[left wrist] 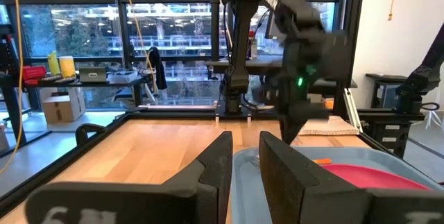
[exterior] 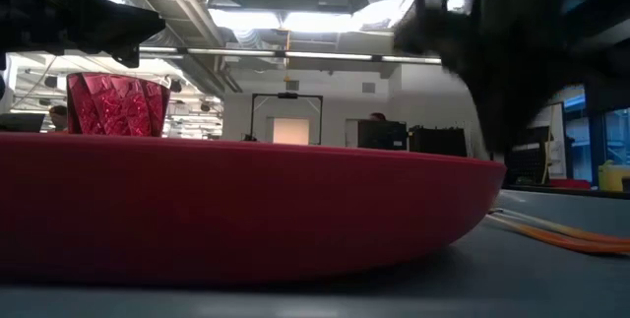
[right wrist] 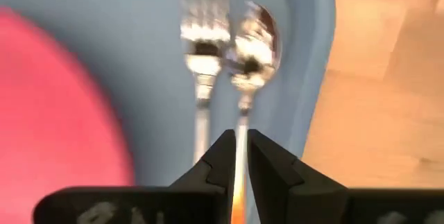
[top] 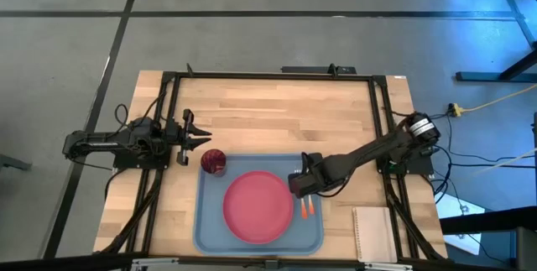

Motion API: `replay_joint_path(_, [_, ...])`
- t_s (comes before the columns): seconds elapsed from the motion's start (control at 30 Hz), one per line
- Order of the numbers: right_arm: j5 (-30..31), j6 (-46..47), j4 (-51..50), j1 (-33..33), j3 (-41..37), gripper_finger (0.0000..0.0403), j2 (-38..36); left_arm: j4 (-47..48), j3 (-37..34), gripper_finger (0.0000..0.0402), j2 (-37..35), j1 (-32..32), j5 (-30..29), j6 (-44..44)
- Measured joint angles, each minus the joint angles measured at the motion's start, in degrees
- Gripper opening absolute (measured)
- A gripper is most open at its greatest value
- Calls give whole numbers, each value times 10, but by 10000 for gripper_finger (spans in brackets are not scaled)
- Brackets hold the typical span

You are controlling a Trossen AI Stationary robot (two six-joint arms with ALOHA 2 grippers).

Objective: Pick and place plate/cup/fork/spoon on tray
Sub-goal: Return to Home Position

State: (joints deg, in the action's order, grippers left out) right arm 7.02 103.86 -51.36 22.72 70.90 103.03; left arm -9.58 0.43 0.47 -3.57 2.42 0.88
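The light blue tray (top: 205,221) lies near the table's front edge. The pink-red plate (top: 256,206) lies flat on it, and the dark red cup (top: 213,162) stands upright in its far left corner. The fork (right wrist: 203,37) and the spoon (right wrist: 254,44) lie side by side on the tray's floor, right of the plate, handles (top: 306,211) toward the near edge. My right gripper (right wrist: 238,141) is low over them, nearly shut and empty. My left gripper (top: 198,138) is open and empty, just left of and beyond the cup. My right gripper is above the spoon's thin handle (right wrist: 241,123), a short way behind the bowl. The fingers come from above and are still above the handle. The spoon lies along the tray floor close beside the fork, near the tray's right rim (right wrist: 316,57).
A small white notepad (top: 373,233) lies on the wood right of the tray, near the front edge. Bare wooden tabletop (top: 277,112) stretches beyond the tray. A black frame (top: 268,75) runs around the table's edges.
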Motion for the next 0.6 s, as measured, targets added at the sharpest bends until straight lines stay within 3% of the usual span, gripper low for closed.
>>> replay_joint_path(0.17, [86,-86,-106,6,111,44,-16,0,0,66,0,0,0,0])
replay_joint_path(0.3, [150,-270,-160,9,218,44,-16,0,0,66,0,0,0,0])
replay_joint_path(0.43, [233,-464,-97,27,264,44,-18,0,0,66,0,0,0,0])
replay_joint_path(0.6, [150,-740,35,54,241,44,-17,0,0,66,0,0,0,0])
